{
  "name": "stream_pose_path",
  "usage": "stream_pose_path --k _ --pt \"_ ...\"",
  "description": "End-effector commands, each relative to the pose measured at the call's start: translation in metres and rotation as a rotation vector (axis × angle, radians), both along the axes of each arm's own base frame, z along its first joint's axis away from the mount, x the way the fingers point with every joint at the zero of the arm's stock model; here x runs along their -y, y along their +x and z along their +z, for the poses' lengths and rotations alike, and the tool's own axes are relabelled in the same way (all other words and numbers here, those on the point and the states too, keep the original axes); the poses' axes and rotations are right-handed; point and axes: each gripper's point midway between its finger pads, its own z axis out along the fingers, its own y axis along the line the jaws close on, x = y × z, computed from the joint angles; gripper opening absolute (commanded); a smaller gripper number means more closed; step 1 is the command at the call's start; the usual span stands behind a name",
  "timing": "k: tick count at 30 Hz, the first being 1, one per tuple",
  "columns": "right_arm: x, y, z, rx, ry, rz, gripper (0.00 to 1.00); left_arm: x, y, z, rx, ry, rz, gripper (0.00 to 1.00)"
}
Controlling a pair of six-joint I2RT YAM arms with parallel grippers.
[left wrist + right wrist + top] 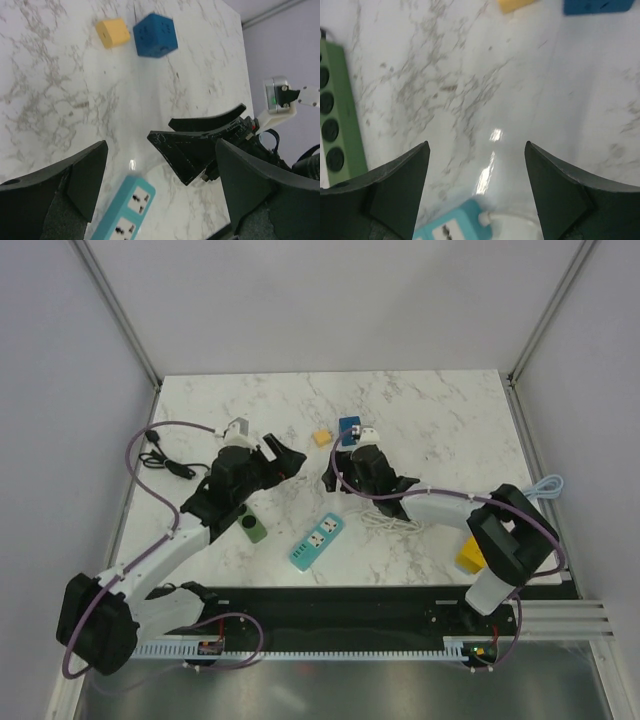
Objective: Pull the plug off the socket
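Note:
A teal power strip (316, 540) lies at the table's front centre. It also shows in the left wrist view (127, 210) and the right wrist view (455, 227), with a white cord (515, 220) leaving its end. No plug sits in its visible sockets. A green power strip (332, 125) (252, 528) lies partly under my left arm. A black cable with a plug (157, 448) lies loose at far left. My left gripper (287, 458) (161, 165) is open and empty above the table. My right gripper (333, 472) (476, 150) is open and empty, close opposite it.
A blue cube (349, 428) (155, 35) and a yellow cube (321, 437) (112, 32) sit behind the grippers. A white cord coil (385, 520) lies under my right arm. A yellow block (470, 558) sits at front right.

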Motion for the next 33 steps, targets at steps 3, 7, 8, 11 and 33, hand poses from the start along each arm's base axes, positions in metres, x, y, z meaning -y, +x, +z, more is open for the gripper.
stream_pose_path --k 3,7,8,11,33 --pt "-0.01 -0.076 -0.01 -0.125 -0.029 0.162 0.85 0.01 -0.078 -0.039 -0.168 -0.088 -0.207 0.95" --pt "-0.006 -0.117 -0.026 -0.191 -0.003 0.225 0.86 0.011 -0.106 -0.026 -0.143 -0.104 -0.309 0.95" --pt "-0.006 -0.122 -0.024 -0.195 0.019 0.232 0.86 0.009 -0.112 -0.025 -0.145 -0.103 -0.322 0.95" --pt "-0.005 -0.131 -0.033 -0.22 0.061 0.225 0.87 0.006 -0.123 -0.011 -0.105 -0.127 -0.34 0.95" --pt "-0.132 -0.11 -0.049 -0.234 0.082 0.375 0.7 -0.005 -0.15 0.009 -0.03 -0.094 -0.4 0.94"
